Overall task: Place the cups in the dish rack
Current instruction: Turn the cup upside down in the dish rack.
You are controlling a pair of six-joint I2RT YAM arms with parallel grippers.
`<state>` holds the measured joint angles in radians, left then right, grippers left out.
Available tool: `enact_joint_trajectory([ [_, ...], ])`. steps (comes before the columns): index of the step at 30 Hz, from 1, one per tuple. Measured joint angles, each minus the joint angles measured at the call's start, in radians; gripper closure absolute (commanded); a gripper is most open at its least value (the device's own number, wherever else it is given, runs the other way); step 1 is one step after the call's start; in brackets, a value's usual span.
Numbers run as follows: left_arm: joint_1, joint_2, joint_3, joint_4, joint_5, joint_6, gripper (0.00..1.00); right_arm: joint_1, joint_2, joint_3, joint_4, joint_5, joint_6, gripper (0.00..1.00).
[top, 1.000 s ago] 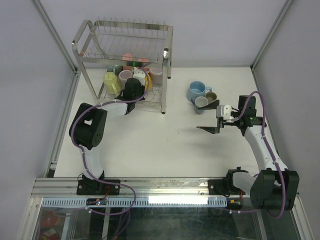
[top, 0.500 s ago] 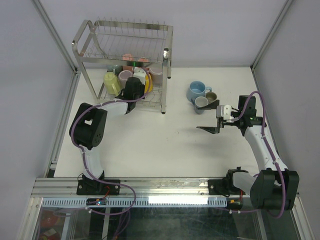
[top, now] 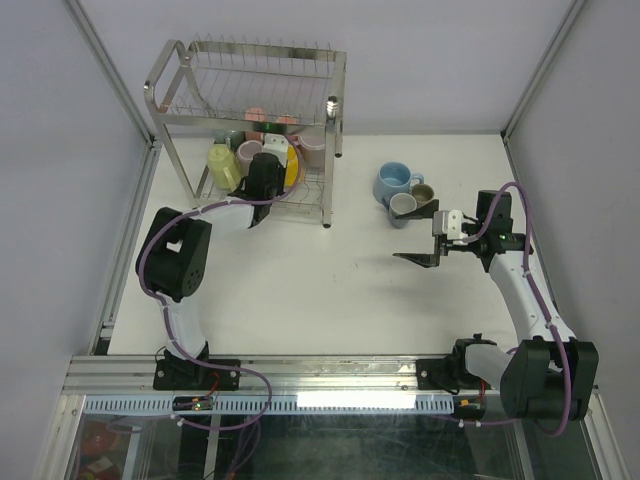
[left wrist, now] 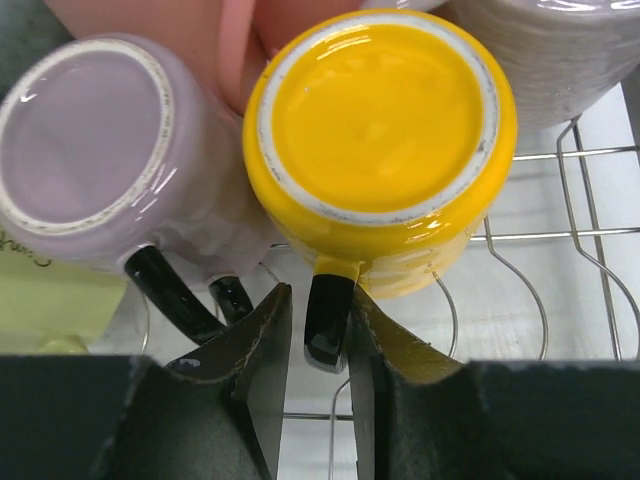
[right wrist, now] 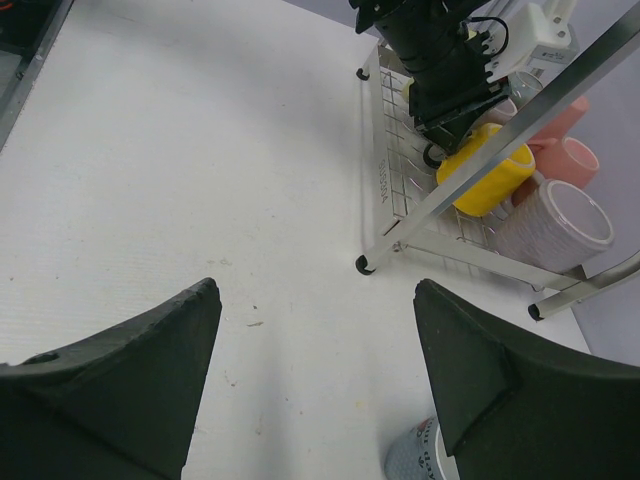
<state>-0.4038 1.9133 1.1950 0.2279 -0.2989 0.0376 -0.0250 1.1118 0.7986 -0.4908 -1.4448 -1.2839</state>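
top view: dish rack (top: 245,70) sits at 11 o'clock on the desk (top: 330,300), lower tier already crowded w/ cups. your left tool (top: 264,176) reaches into that tier at the yellow mug (top: 293,165). three mugs wait on the desk at 1 o'clock: light blue mug (top: 392,182), w/ grey mug (top: 403,206) and olive mug (top: 423,192) just at its 5 o'clock. right tool (top: 418,238) hovers near, at their 6 o'clock, prob staged for the next pick.

left wrist: yellow mug (left wrist: 380,140) lies base toward cam in the rack, lilac mug (left wrist: 85,150) just beside at 9 o'clock. tool fingers (left wrist: 265,340) flank its black handle (left wrist: 328,325), narrowly spread, thin gap on one side. reads as a release. handle grip makes sense, body looks too wide.

right wrist: right tool (right wrist: 312,290) spread wide, nothing between. rack + yellow mug at 1 o'clock.

vs 1 s ago: left arm barely shifted, yellow mug same spot, right arm + loose mugs unchanged.
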Motion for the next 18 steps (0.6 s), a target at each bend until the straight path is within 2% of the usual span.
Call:
enact_joint_trajectory([
  [8, 0.000, -0.016, -0.001, 0.005, -0.067, 0.025, 0.72, -0.002, 0.000, 0.000, 0.000, 0.000, 0.000, 0.19],
  [18, 0.000, -0.089, -0.060, 0.020, -0.068, 0.017, 0.70, -0.004, 0.000, 0.000, 0.000, -0.001, 0.000, 0.19],
])
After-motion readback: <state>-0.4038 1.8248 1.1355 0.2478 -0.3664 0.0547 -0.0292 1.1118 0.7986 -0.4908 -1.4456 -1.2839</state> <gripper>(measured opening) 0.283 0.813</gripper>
